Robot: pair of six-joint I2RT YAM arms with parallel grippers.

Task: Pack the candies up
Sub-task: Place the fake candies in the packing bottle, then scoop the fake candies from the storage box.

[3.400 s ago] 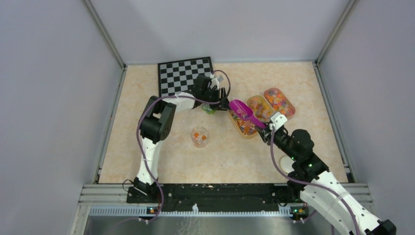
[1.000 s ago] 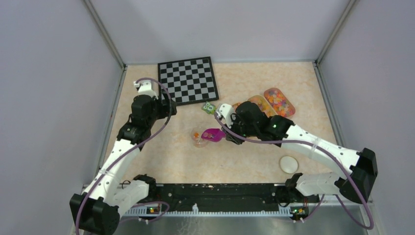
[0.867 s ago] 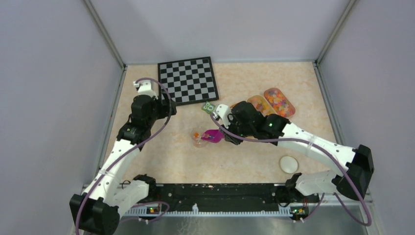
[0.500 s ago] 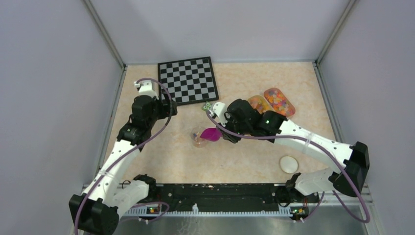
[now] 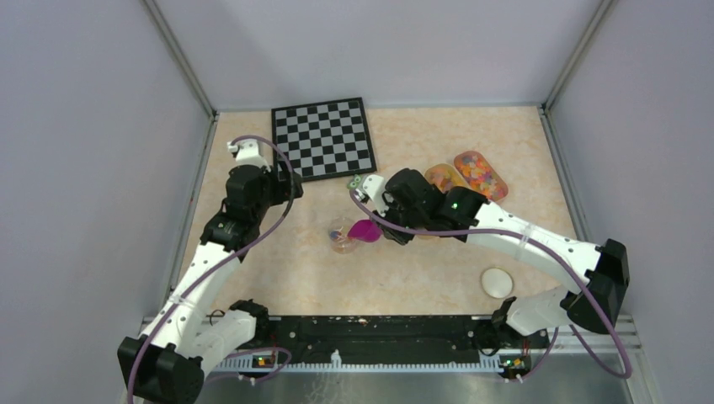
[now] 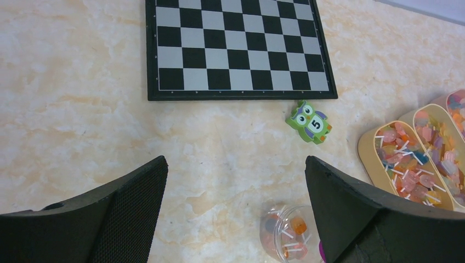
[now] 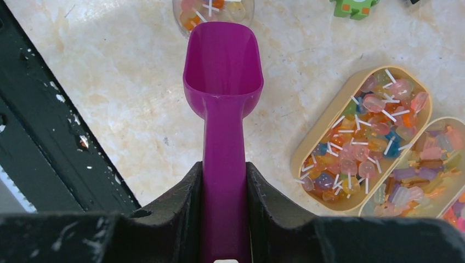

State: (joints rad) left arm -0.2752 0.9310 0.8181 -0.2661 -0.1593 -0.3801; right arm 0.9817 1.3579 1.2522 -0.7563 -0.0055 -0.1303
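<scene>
Marbled beige surface (image 5: 438, 139) carries everything, walled in by plain grey panels. The right fingers (image 7: 175, 211) pinch narrow on the handle of the magenta scoop (image 7: 222, 71). They hold it straight out ahead, so its bowl reaches the clear cup (image 7: 214, 8) just beyond the tip. The bowl looks empty and its lip is at the cup's rim, which I read as the end of a pour. Gripping far back on the handle keeps those fingers off the cup. Most candies (image 7: 359, 139) fill the tan trays (image 6: 366, 154) off to the right of those fingers, near enough for another scoop; a few already sit in the cup. The left fingers (image 6: 129, 211) stand wide with nothing between them, hovering apart from the cup, probably parked out of the way. Ahead of them lie a chessboard (image 6: 236, 49) and an owl block (image 6: 310, 121), neither part of the packing.
</scene>
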